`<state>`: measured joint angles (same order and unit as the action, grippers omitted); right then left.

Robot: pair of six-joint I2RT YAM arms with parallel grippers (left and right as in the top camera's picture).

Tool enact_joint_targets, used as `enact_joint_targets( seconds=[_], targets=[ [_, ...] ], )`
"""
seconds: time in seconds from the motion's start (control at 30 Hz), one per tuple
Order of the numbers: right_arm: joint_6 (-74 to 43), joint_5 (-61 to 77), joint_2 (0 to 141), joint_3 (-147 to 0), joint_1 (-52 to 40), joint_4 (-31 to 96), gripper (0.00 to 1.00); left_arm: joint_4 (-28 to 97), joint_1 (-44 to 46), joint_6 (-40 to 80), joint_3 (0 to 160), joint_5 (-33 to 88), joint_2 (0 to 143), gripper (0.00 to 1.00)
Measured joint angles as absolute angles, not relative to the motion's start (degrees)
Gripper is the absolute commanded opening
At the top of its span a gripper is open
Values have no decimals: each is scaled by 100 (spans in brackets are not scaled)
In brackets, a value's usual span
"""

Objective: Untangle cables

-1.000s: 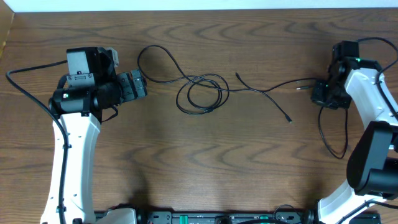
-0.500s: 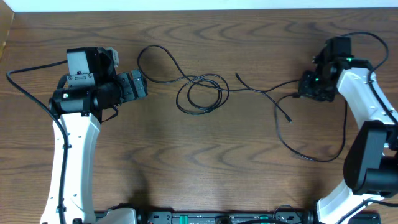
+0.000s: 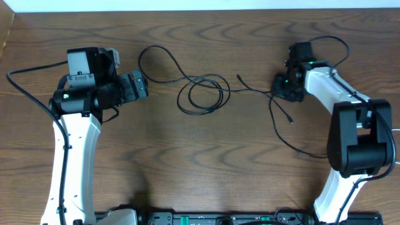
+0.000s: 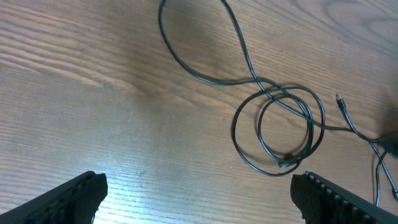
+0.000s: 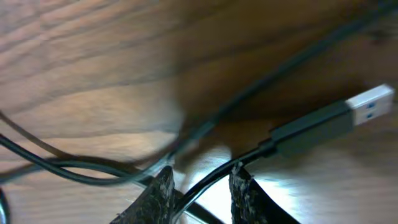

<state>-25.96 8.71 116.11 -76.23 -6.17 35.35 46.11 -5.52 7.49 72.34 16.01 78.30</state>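
Observation:
A thin black cable (image 3: pixel 179 100) lies in loose loops at the table's middle, and its loops also show in the left wrist view (image 4: pixel 236 132). Thin black strands run from it toward my right gripper (image 3: pixel 282 89). In the right wrist view my right gripper (image 5: pixel 199 182) is nearly closed, with a black cable (image 5: pixel 311 127) passing between its fingertips; that cable ends in a USB plug (image 5: pixel 368 101). Slack trails in a curve below the gripper. My left gripper (image 4: pixel 199 199) is open and empty, left of the loops. A thin white cable is in view at the far right edge.
The table is dark wood. A white edge (image 3: pixel 187 5) runs along the back. The thicker black wires (image 3: pixel 25 94) fixed to the arms hang beside the left arm and behind the right arm. A small plug end (image 3: pixel 290 120) lies right of centre.
My right gripper has moved left from the table's right edge toward the middle, dragging the black cable so its slack now trails in a wide curve. The left arm has not moved.

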Motion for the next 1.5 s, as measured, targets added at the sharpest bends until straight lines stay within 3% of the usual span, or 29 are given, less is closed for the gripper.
enact_joint_targets(
  seconds=[0.53,1.5],
  targets=[
    [-3288,268,11618,-7625,-954,3295,37,4733,-552,720,7234,1601,7826,99],
    [-3035,-657,11736,-7743,-954,3789,43,4890,-552,705,7234,1601,7826,99]
  ],
)
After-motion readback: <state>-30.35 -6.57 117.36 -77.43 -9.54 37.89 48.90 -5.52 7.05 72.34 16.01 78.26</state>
